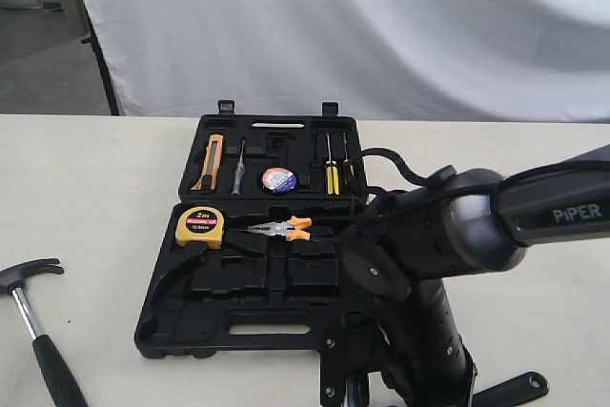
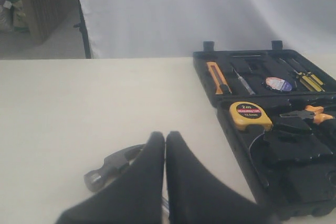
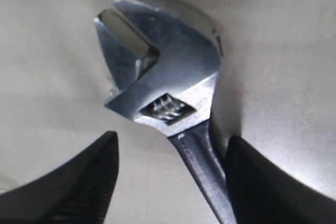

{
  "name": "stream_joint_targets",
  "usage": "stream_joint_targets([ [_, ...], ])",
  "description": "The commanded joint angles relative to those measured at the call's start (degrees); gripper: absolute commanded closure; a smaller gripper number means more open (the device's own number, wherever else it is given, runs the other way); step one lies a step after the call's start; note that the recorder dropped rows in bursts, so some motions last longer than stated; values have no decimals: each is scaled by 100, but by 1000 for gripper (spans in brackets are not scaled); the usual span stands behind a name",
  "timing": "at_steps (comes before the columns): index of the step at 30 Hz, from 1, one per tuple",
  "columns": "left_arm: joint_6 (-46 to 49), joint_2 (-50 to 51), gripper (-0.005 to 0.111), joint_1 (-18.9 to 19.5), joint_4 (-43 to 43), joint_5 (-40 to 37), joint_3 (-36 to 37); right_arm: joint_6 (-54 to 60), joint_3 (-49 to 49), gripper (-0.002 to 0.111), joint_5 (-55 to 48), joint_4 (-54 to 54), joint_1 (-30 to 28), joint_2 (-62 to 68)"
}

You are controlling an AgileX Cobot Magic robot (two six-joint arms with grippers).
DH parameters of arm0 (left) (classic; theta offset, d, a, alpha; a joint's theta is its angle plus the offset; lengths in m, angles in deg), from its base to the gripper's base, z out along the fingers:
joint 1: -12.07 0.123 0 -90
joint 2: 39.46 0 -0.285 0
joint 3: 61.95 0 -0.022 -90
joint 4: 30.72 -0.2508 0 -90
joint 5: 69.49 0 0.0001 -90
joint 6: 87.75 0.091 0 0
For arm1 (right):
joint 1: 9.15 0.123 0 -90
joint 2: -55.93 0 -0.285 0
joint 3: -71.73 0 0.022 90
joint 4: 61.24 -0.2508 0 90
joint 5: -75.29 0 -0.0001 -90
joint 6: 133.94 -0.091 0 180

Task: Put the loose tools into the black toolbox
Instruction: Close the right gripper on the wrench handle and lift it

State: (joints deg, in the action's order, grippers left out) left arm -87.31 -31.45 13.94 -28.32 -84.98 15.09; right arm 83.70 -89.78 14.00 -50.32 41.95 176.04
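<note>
Steel wrench (image 3: 163, 77) between the parted fingers of the right gripper (image 3: 173, 145)

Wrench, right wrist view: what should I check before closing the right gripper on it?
1. Wrench handle lies inside the right gripper: ok.
2. Jaws open, with a gap beside the handle: ok.
3. Wrench lying on the table: ok.
4. Toolbox open: ok.
5. Wrench recess free: cannot tell; the right arm hides part of the toolbox.
6. Left gripper out of the way, shut above the hammer: ok.
</note>
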Motion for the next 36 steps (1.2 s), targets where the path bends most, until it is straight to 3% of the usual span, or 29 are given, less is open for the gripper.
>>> stream_joint_targets([
  [1,-44,-22,106,-48,-29,9,18,54,85,73,250,-43,219,252],
  [5,-44,-22,106,-48,-29,9,18,-10,85,96,403,-32,592,252],
  [9,-44,-22,106,-48,-29,9,18,-102,85,108,678,-48,934,252],
  [16,-44,-22,106,-48,-29,9,18,-568,85,109,1433,-92,1314,252],
  [36,-44,-22,106,-48,-29,9,18,-839,85,109,2607,-638,1328,252],
])
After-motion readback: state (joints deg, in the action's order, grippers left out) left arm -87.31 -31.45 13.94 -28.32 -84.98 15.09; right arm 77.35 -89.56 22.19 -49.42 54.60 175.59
